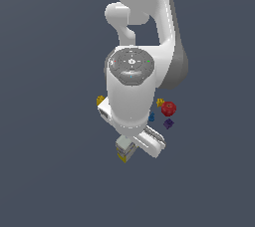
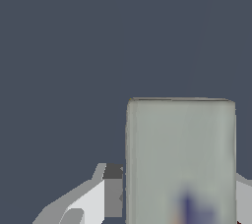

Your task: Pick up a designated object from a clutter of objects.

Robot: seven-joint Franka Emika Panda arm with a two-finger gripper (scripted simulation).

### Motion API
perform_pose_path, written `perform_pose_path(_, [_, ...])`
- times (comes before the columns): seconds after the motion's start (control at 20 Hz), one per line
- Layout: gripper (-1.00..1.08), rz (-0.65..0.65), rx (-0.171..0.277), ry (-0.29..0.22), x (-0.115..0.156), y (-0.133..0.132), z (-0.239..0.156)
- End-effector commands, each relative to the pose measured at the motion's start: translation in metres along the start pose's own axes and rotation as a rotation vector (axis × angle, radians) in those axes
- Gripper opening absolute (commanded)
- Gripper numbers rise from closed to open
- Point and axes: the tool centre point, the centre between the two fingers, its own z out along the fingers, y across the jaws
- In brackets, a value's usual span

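Carton (image 2: 180, 159): off-white, yellow end, clamped between gripper (image 2: 174, 193) fingers (image 2: 112, 191), near the exterior view's centre. Red ball (image 1: 169, 107), blue piece (image 1: 151, 117), purple piece (image 1: 169, 123): just right.

A flat, dark slate-blue ground (image 1: 50, 171) is filling the exterior view from edge to edge, showing no seams, walls, windows or furniture. The same plain blue-grey surface (image 2: 64, 46) is spreading across the wrist view. Light is falling evenly, casting no clear shadows anywhere.
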Motion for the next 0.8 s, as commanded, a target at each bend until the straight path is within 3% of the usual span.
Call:
perform_pose_path(0.0, [-1.0,-0.001,0.001,0.001,-0.009,-0.004,-0.022])
perform_pose_path(0.75, [-1.0,0.0,0.0,0.002,-0.072,-0.03,-0.184])
